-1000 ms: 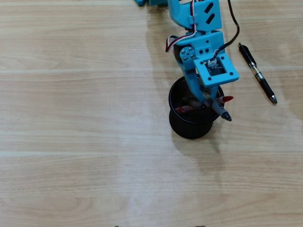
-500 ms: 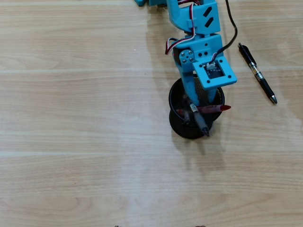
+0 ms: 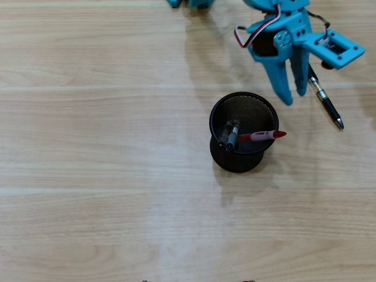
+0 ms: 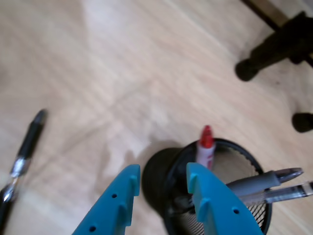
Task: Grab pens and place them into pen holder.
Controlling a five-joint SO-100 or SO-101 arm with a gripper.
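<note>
Your blue two-finger gripper (image 3: 294,97) is hanging empty, fingers slightly spread. The round black wire-mesh pen holder (image 3: 242,158) is sitting below-left of it overhead, holding the red-capped pen (image 3: 262,136). One black pen (image 3: 325,101) is lying just right.

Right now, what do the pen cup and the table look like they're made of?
The pen holder looks like black wire mesh, probably metal, matte: its wall shows a fine grid you can see through, under a solid rim. The table looks like pale wood or wood-look laminate: long grain streaks and plank seams, with a soft sheen. Which of the two, the views leave open.
</note>
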